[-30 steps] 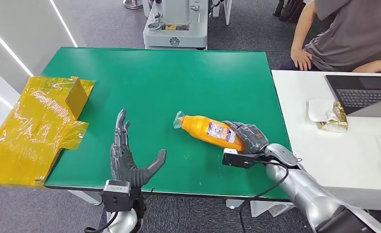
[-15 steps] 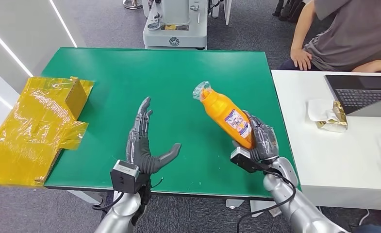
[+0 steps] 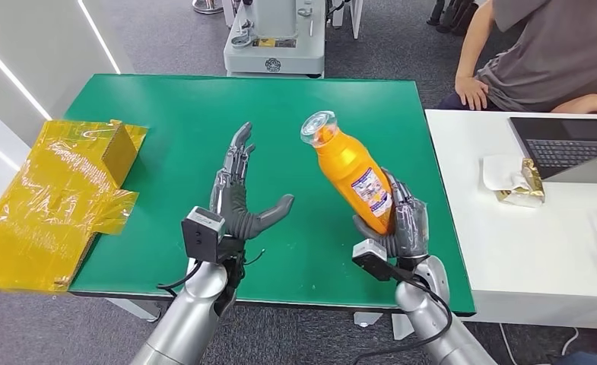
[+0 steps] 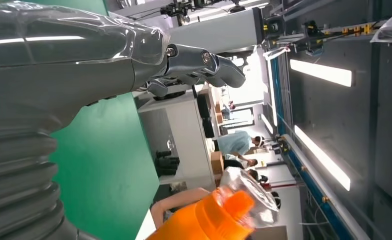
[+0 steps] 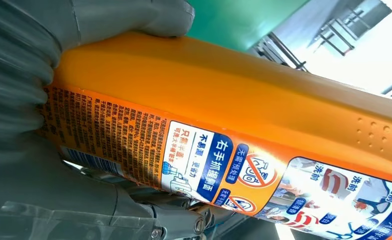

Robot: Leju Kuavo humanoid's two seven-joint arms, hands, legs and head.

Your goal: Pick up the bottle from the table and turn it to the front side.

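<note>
Orange bottle [image 3: 351, 173] — base hidden inside right hand [image 3: 398, 224] fingers [image 3: 409, 219].

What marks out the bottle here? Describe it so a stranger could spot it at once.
Start at the green table and look above its near right part, where the right hand grips the base of the bottle. It is bright orange, tilted with its clear cap up, and carries a blue and white printed label; the left hand holds nothing.
</note>
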